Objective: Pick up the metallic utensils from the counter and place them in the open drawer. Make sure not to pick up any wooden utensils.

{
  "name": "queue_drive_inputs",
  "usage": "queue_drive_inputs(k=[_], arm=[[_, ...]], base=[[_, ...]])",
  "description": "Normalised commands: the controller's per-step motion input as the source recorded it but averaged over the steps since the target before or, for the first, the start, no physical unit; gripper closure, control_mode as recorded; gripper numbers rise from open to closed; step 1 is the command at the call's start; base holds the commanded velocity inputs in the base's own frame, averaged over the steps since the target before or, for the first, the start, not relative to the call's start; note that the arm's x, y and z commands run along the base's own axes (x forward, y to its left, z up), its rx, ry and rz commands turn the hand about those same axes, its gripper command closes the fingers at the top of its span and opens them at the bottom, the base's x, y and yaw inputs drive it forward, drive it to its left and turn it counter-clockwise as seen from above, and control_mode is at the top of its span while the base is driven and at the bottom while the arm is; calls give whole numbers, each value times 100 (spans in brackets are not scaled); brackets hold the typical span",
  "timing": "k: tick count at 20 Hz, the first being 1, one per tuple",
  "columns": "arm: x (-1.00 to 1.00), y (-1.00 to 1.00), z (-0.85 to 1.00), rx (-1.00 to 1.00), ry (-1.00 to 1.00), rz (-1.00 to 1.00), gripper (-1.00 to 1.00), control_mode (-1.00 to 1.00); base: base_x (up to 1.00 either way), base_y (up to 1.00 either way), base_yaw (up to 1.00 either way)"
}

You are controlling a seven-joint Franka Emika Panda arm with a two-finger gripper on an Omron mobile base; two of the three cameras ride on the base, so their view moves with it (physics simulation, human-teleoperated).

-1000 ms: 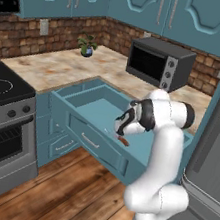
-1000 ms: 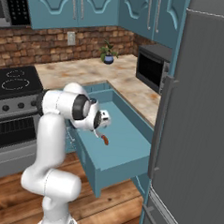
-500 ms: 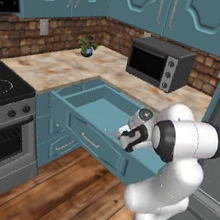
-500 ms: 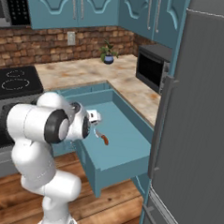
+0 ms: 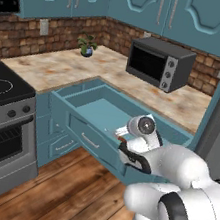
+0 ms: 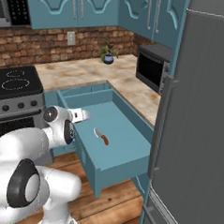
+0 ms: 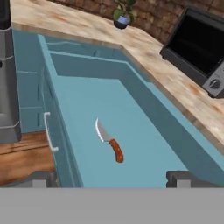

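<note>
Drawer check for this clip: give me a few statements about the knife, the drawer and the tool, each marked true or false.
1. The knife lies on the floor of the open drawer. True.
2. The tool is shut on the knife. False: its jaws stand open and apart from the knife, holding nothing.
3. The knife has a reddish-brown handle and a silver blade. True.
4. The microwave stands inside the drawer. False: it stands on the counter behind the drawer.
5. The drawer is pushed shut. False: it is pulled out, its inside showing.
</note>
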Motion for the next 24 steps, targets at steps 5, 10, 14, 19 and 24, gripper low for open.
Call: queue_drive_inputs(k=[5,10,14,19,24], arm=[[-17,5,100,1,0,0,-100,-100],[-29,0,72,13,7,0,-100,-100],[-59,0,5,14,0,-4,-100,-100],[-89,0,0,9,-1,-9,-100,-100],[-60,0,11,2,2,-10,-100,-100]], base=[[0,0,0],[0,0,0],[0,0,0],[0,0,0],[0,0,0]])
